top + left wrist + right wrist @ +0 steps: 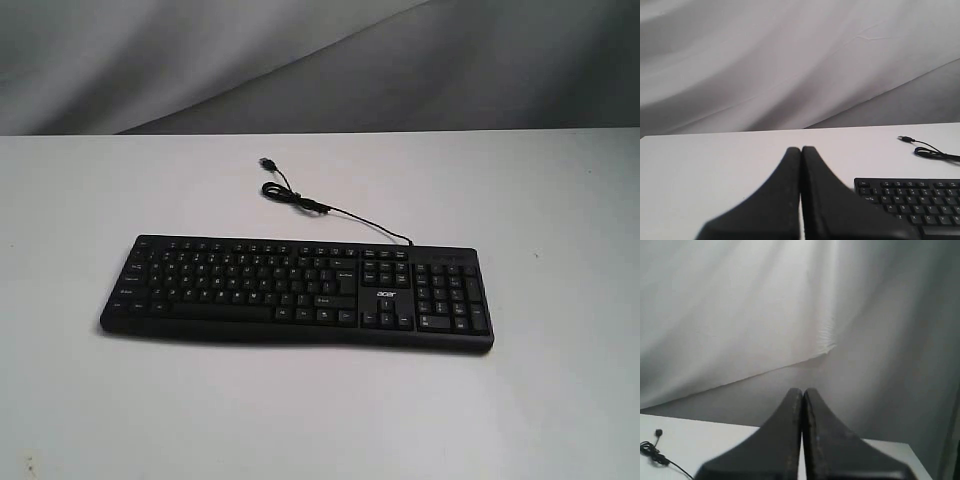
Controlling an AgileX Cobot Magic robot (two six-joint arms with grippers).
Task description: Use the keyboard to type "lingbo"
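Note:
The black full-size keyboard (297, 290) lies flat on the white table (320, 410), its number pad at the right and a white logo above the arrow keys. Its thin black cable (330, 208) runs back from the far edge, coils once and ends in a loose USB plug. Neither arm shows in the exterior view. In the left wrist view my left gripper (801, 150) is shut with nothing in it, held above bare table beside the keyboard's (912, 205) upper-left corner. My right gripper (802, 391) is shut and empty too, with only the cable (655, 455) showing beside it.
A grey cloth backdrop (320, 60) hangs behind the table's far edge. White tabletop surrounds the keyboard on all sides.

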